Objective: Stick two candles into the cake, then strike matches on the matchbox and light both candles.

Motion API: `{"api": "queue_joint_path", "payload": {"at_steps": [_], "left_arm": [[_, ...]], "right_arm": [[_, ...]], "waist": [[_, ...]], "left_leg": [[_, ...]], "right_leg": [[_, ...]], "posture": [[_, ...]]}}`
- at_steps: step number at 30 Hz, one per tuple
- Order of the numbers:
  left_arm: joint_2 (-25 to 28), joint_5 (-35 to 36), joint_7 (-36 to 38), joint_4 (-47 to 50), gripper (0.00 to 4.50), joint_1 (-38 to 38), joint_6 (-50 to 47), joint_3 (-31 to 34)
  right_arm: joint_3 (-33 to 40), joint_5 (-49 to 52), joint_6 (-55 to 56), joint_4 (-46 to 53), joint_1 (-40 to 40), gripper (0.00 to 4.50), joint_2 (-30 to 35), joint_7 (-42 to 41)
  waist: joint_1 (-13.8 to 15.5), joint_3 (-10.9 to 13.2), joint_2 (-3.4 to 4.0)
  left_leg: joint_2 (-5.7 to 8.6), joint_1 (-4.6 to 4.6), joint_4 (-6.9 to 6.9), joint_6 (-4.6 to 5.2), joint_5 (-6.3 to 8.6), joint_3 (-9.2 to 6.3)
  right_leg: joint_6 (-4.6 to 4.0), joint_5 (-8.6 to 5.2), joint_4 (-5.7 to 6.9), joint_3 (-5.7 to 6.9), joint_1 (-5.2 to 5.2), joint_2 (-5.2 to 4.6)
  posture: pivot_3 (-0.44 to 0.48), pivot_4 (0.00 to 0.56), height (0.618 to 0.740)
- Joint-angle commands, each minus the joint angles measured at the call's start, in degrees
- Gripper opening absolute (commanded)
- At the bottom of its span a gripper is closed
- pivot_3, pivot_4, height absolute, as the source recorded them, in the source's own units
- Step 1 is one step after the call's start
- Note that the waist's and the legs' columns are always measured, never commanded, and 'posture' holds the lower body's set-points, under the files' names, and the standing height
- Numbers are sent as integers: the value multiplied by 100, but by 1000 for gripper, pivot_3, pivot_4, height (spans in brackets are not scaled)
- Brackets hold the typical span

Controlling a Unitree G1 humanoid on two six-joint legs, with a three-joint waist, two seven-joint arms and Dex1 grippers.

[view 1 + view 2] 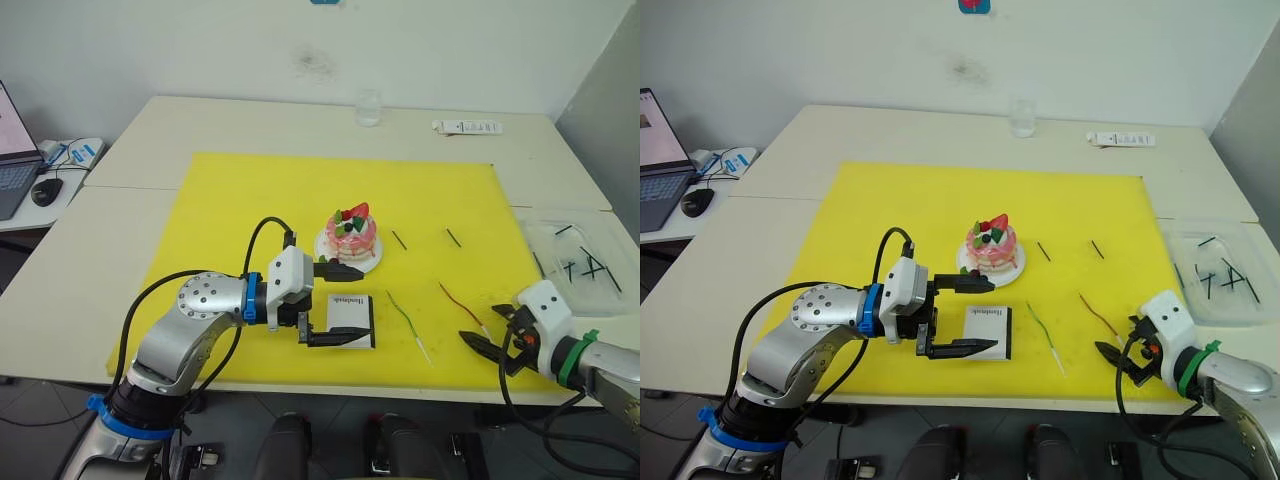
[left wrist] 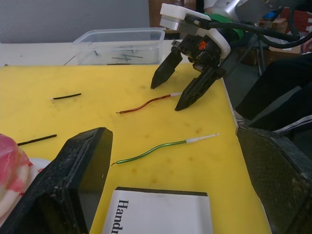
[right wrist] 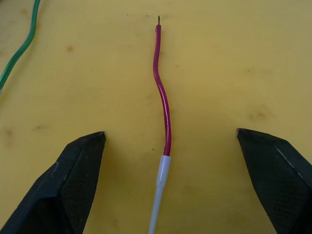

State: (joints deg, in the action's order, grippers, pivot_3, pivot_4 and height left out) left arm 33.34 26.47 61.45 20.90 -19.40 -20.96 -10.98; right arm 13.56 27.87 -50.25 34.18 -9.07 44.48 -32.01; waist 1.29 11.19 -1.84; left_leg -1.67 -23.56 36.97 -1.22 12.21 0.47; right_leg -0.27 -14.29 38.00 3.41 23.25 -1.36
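Lying on the yellow mat [image 1: 260, 190] that covers the table [image 1: 150, 130], the red-brown candle [image 1: 458, 301] points its white end toward the right tool [image 1: 492, 332], which sits just at that end with its two black fingers spread wide; the right wrist view shows the candle's white tip midway between the open fingers, touched by neither. The green candle [image 1: 404, 317] lies just beside it, toward the robot's left, between the red-brown one and the matchbox [image 1: 352, 322]. The left tool [image 1: 330, 303] hangs over the mat with its fingers wide apart and gripping nothing: one finger reaches toward the white plate of the cake [image 1: 352, 236], the other lies over the near edge of the matchbox. Two matches [image 1: 399, 240] [image 1: 453, 237] rest on the mat to the right of the cake, well apart from both tools. A clear plastic tray [image 1: 575, 255] holding more dark sticks stands off the mat's right edge, beyond the right tool.
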Motion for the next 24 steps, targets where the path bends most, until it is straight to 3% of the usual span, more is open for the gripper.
{"api": "queue_joint_path", "payload": {"at_steps": [1,5,14,18,24], "left_arm": [[-35,78,-44,256,4500,-78,2,39],[-45,99,-83,282,4500,-110,-46,49],[-81,48,-134,328,4500,-79,-20,-2],[-102,5,-130,314,4500,-103,8,-42],[-134,-12,-140,334,4500,-88,2,-37]], "right_arm": [[-28,-6,-190,62,193,3927,50,87],[-92,-24,-375,100,252,2570,171,71],[-328,-109,-550,-9,404,2570,285,74],[-444,-104,-969,-102,686,1675,476,146],[-595,76,-1593,-163,1153,1675,736,14]], "waist": [[1,0,0],[4,0,0],[3,0,0],[3,0,0],[3,-1,0]], "left_leg": [[0,0,0,0,0,0],[1,-1,0,0,0,0],[2,-1,0,0,0,-1],[1,0,1,0,0,0],[6,-2,3,0,0,-1]], "right_leg": [[0,0,0,0,0,0],[0,0,0,2,0,1],[0,0,0,-2,0,2],[0,0,0,-2,0,4],[0,0,0,-9,-3,4]], "posture": [[0,150,740],[0,150,740],[0,150,740],[0,150,740],[0,150,740]]}}
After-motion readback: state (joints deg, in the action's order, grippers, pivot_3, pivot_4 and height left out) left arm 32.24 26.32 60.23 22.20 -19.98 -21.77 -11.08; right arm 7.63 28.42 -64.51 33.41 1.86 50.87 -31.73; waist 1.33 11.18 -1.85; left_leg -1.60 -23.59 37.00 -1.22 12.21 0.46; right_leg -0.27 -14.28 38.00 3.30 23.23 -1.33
